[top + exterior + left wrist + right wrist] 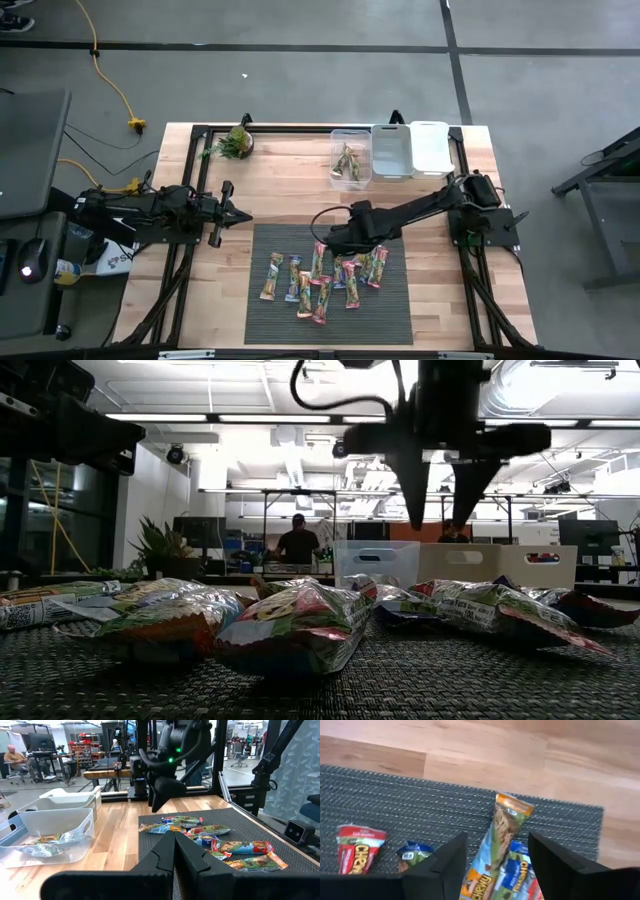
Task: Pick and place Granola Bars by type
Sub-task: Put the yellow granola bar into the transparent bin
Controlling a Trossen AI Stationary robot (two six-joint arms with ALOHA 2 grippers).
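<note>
On the left, we see the left gripper [240,215] pressed together, held above the wooden table's [290,175] edge. The shiny multicoloured wrapped granola bars [325,280] lie on the dark woven mat [390,315]. Above their far end, the right gripper [322,243] hangs spread over an orange-tipped bar [506,827]. Beyond the mat, a clear plastic bin [351,158] holds more bars.

wooden table [200,290], dark mat [390,315], bins [390,150], plant [238,141]

Plant [237,142], 3 bins [391,150], mat [390,310]
</note>
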